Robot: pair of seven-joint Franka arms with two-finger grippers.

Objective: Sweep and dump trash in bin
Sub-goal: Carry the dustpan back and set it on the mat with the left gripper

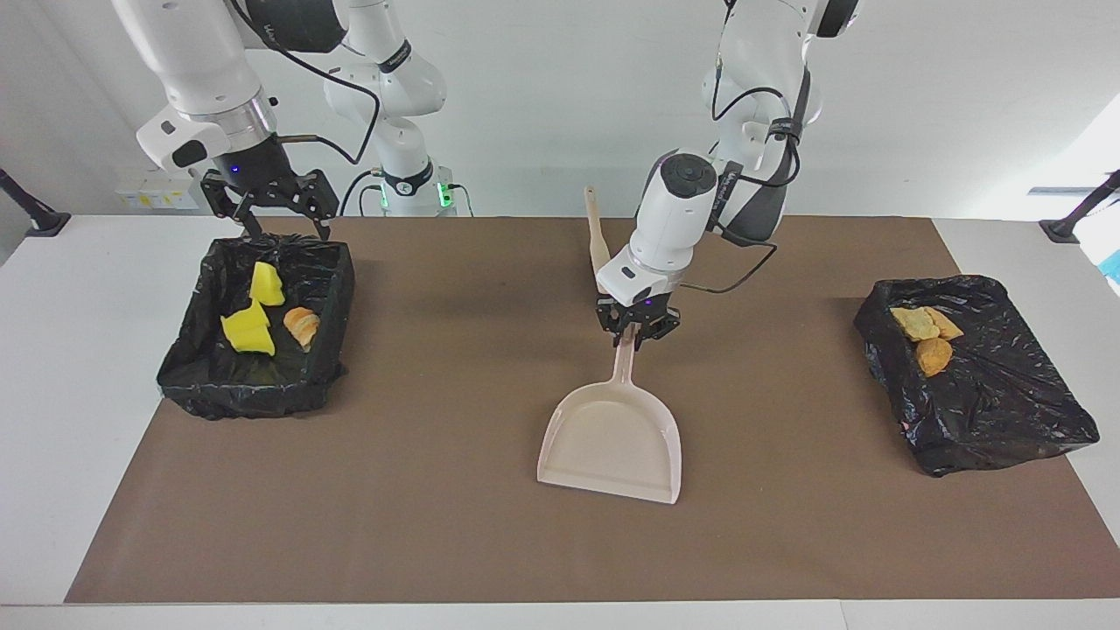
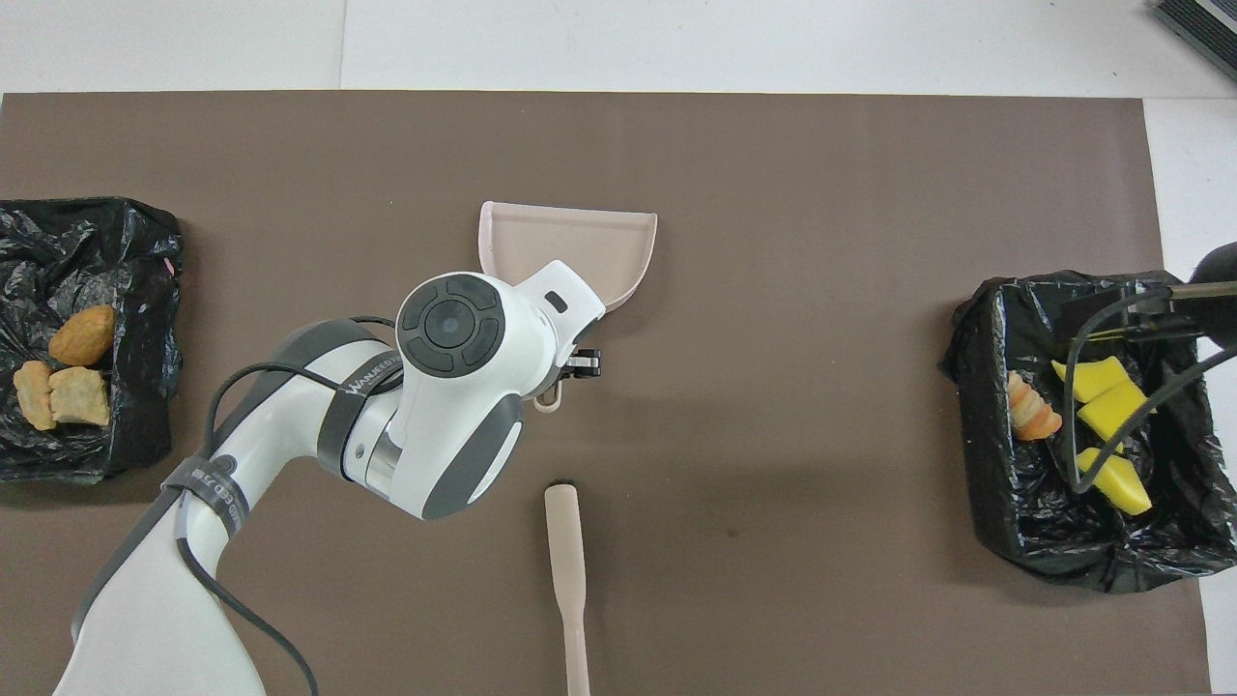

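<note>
Your right gripper point(image 1: 269, 213) waits spread open over the bin point(image 1: 259, 350) holding four trash pieces point(image 1: 248, 328). Your left gripper point(image 1: 637, 333) clamps the empty dustpan point(image 1: 612, 442) handle mid-mat; lower it flat and gently.

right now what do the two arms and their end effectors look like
Both arms are glossy white with dark grey joint covers and a round grey cap at the wrist. Black cables loop along the outside of each. The left end effector and right end effector are black linkage fingers under a silver-ringed white wrist block, each with a small blue light. Green lights glow at the bases.
</note>
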